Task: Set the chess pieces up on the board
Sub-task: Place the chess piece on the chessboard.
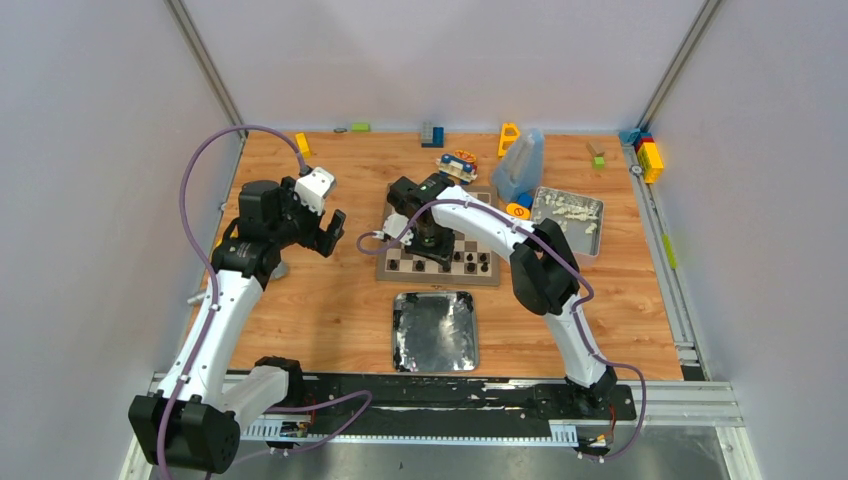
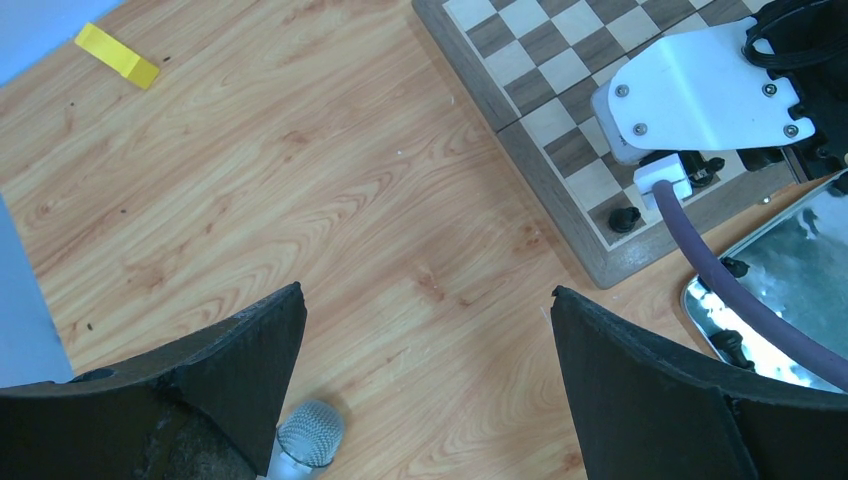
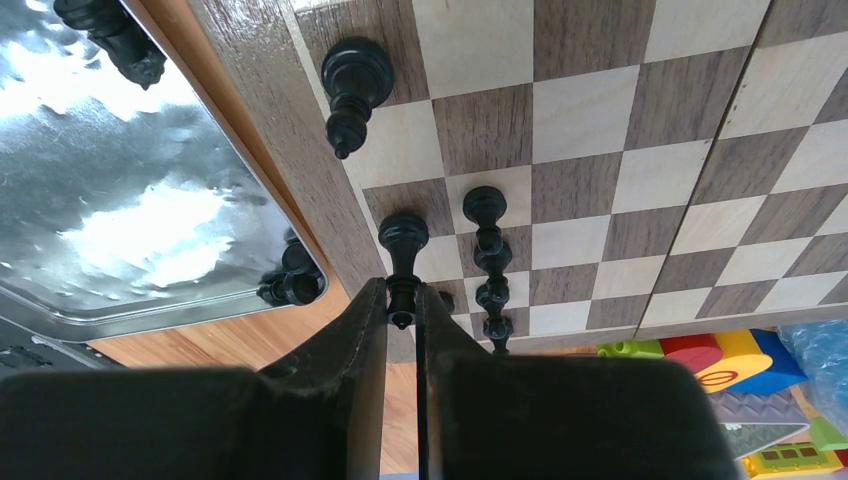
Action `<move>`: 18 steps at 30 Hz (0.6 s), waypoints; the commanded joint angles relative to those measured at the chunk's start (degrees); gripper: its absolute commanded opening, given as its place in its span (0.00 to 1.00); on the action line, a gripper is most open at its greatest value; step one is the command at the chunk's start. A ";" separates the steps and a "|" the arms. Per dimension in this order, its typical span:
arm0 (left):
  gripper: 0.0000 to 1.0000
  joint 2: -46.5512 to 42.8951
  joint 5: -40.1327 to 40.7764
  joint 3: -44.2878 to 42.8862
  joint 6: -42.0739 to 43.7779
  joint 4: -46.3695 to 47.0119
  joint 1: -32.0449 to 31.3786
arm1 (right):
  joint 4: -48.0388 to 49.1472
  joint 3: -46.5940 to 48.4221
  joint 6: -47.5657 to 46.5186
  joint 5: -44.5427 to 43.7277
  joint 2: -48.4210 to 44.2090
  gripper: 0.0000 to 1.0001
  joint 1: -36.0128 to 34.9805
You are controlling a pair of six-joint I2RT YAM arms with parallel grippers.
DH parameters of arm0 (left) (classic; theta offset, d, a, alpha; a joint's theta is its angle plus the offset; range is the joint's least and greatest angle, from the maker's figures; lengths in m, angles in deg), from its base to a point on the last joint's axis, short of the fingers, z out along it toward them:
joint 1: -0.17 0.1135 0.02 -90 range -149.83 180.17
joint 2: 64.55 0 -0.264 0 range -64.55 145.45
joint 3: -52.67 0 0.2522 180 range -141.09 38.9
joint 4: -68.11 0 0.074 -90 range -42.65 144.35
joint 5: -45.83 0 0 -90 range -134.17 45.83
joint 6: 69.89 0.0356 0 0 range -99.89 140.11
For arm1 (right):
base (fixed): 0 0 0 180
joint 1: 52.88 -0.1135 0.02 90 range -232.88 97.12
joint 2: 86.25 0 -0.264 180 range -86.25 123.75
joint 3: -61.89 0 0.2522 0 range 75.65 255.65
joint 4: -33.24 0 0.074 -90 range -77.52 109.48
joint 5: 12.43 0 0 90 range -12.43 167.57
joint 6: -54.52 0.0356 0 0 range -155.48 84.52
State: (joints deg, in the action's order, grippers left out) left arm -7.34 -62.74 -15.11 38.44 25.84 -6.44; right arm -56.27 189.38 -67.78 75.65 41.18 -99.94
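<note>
The wooden chessboard point(image 1: 440, 262) lies mid-table; it also shows in the right wrist view point(image 3: 620, 150) and the left wrist view point(image 2: 530, 60). My right gripper point(image 3: 402, 305) is shut on the top of a black chess piece point(image 3: 403, 245) over the board's near-edge squares. A row of black pieces point(image 3: 490, 260) stands beside it, and another piece point(image 3: 350, 85) stands near the board's edge. In the top view the right gripper point(image 1: 432, 240) is over the board's left part. My left gripper point(image 2: 425, 340) is open and empty above bare table left of the board.
A silver tray point(image 1: 435, 330) in front of the board holds a few black pieces point(image 3: 290, 280). A second tray point(image 1: 568, 215) with white bits, a clear bag point(image 1: 520, 165) and coloured toy blocks point(image 1: 650, 158) lie behind and right. A grey microphone-like object point(image 2: 305, 438) lies under my left gripper.
</note>
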 commanded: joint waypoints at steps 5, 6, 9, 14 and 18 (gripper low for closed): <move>1.00 -1.14 -0.90 0.42 -0.24 1.90 0.54 | 0.11 2.89 0.12 -0.04 1.23 0.10 -0.44; 1.00 -1.14 -0.88 0.36 -0.23 1.89 0.50 | 0.08 2.90 0.13 -0.07 1.30 0.11 -0.40; 1.00 -1.22 -0.94 0.32 -0.23 1.86 0.63 | 0.07 2.90 0.05 -0.11 1.48 0.13 -0.39; 1.00 -1.14 -0.89 0.32 -0.23 1.88 0.63 | 0.24 2.97 0.27 -0.28 1.46 0.21 -0.39; 1.00 -1.15 -0.95 0.32 -0.14 1.88 0.71 | 0.51 3.73 0.73 -0.22 1.12 0.33 -0.39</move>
State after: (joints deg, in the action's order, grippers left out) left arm -7.47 -62.78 -15.01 38.44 25.86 -6.35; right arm -56.33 190.15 -67.60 75.68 42.01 -100.01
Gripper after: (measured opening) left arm 0.998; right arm 0.268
